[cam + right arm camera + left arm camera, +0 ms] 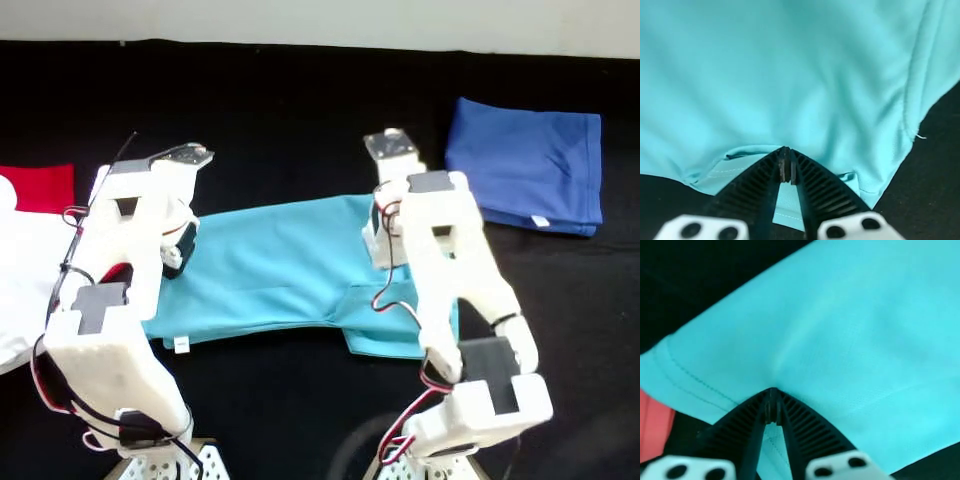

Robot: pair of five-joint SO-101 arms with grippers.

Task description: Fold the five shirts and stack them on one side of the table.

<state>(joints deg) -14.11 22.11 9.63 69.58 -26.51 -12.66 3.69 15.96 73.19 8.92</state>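
L/R grippers (771,409) (786,167) tight on teal shirt (280,262)

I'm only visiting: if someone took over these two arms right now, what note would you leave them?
Left gripper: shut on the teal shirt, at one end.
Right gripper: shut on its other end.
Teal shirt: a long band across mid-table.
Done: blue shirt folded, on the right side.
To do: finish the teal shirt and stack it; red shirt and white shirt lie at the left edge.
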